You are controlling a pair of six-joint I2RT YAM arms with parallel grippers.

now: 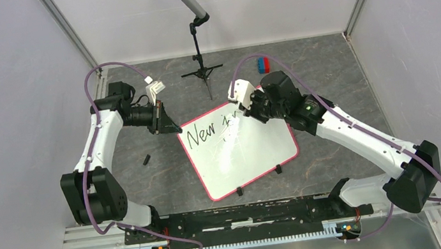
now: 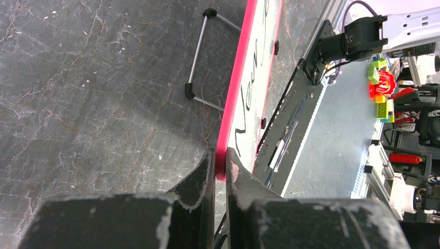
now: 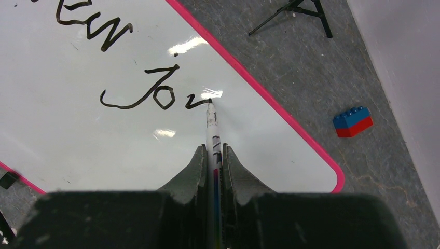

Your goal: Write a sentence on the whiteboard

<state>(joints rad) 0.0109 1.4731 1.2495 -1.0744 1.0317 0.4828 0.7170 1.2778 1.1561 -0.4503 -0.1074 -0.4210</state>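
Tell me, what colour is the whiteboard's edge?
Bright pink-red. The whiteboard rim shows best in the right wrist view.

Whiteboard [image 1: 247, 153] lying askew at the middle of the bench [image 1: 328, 84].
The left end effector [image 2: 220, 155] pinches its far left corner. The right end effector [image 3: 212, 150], over its far right part, holds a marker [image 3: 211, 124], tip on the board at the sentence's [image 3: 155, 93] end. Behind the board, near the bench's far edge, 1 stand [image 1: 201, 72] is left of 1 brick [image 1: 263, 64].
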